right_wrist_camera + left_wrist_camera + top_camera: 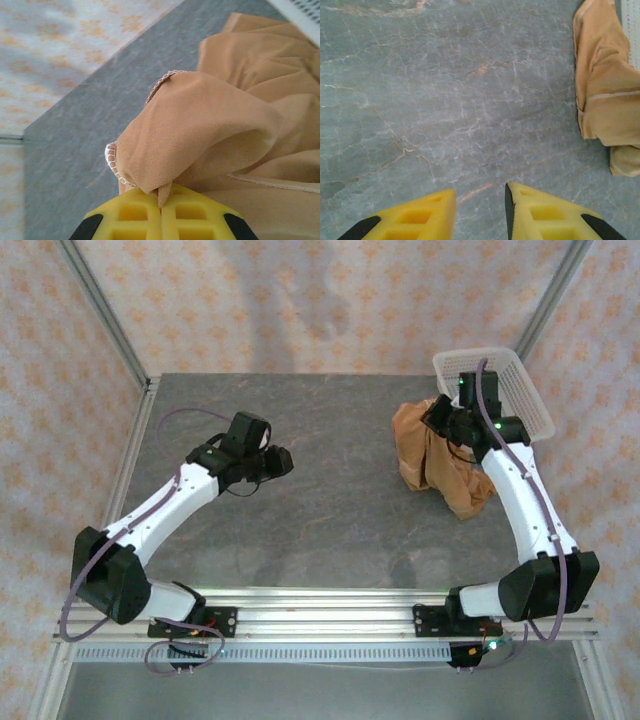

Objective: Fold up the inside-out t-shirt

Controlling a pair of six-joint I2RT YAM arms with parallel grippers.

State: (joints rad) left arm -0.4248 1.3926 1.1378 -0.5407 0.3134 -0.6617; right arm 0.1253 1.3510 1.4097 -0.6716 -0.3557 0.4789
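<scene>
Pick-up step: right tool (161,199) pinched shut on t-shirt (428,455) edge, cloth bunched far right of table (320,510) by basket (525,395), probably part-lifted. Left tool (480,212) slightly open, empty. Next: left takes another edge, spread flat

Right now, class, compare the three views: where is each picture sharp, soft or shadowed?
Top external: even light, faint grey shadows on the back wall. Left wrist: table veins crisp, no glare, t-shirt cut off at the right edge. Right wrist: t-shirt weave by the right tool sharp, background blurred.
</scene>
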